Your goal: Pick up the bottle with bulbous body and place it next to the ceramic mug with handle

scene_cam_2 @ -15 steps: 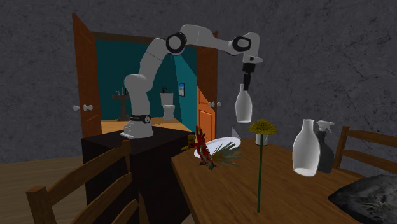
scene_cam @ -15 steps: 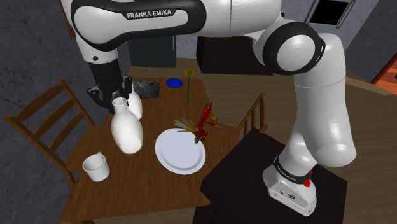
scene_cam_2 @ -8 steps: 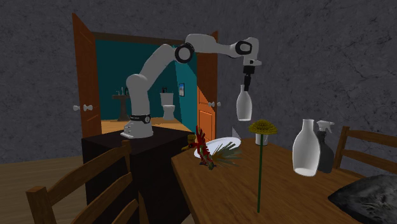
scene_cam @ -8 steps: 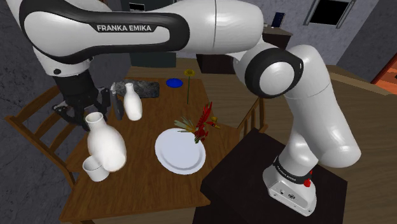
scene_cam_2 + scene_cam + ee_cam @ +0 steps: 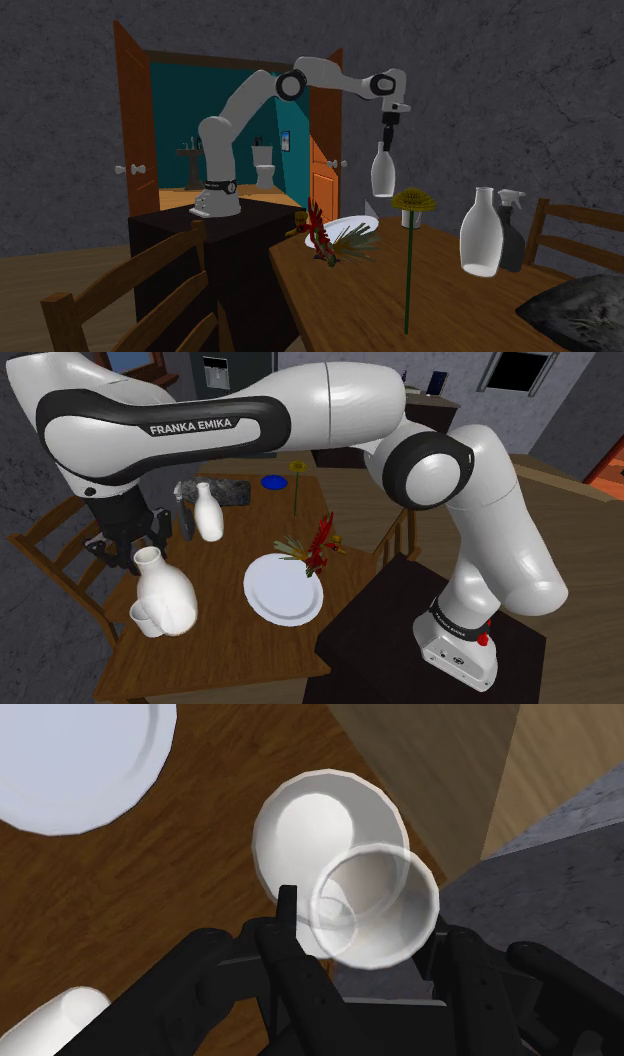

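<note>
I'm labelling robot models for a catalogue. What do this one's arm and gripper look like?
A glossy white arm of rounded, tubular links with black joint bands; one band carries white FRANKA EMIKA lettering. Its white base bears a small red button. The all-black gripper ends in two slim jaws.

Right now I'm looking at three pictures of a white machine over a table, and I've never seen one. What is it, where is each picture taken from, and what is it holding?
It is a white robot arm on a dark box, with a black two-finger gripper. One picture looks down from beside the box, one looks across the wooden table, and one comes from a camera on the hand. On the table are a plate, a mug, red flowers and another bottle. The gripper is shut on the neck of a round white bottle, held in the air near the mug.
</note>
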Action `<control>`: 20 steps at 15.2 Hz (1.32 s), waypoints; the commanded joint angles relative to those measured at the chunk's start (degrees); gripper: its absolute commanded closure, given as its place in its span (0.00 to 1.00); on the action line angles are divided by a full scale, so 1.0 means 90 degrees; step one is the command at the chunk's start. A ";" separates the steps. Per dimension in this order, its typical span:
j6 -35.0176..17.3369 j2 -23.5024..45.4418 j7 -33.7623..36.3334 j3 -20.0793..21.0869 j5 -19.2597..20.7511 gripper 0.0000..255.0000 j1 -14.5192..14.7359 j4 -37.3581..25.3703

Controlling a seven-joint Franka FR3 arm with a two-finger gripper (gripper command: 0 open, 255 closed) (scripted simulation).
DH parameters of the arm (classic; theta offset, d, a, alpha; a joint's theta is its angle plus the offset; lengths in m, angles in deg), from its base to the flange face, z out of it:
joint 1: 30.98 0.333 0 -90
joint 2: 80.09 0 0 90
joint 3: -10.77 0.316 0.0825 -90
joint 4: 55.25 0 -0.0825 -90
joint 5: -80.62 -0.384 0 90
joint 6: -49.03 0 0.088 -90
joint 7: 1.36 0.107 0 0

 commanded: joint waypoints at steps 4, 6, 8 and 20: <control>-0.0441 -0.0021 0.0002 -0.0003 0.0002 1.00 -0.0036 0.0458; -0.0605 -0.0011 0.0002 -0.0005 0.0004 1.00 -0.0047 0.0614; -0.0764 0.0007 0.0002 -0.0009 0.0009 1.00 -0.0056 0.0756; -0.1619 0.0260 0.0004 -0.0042 0.0051 1.00 -0.0079 0.1363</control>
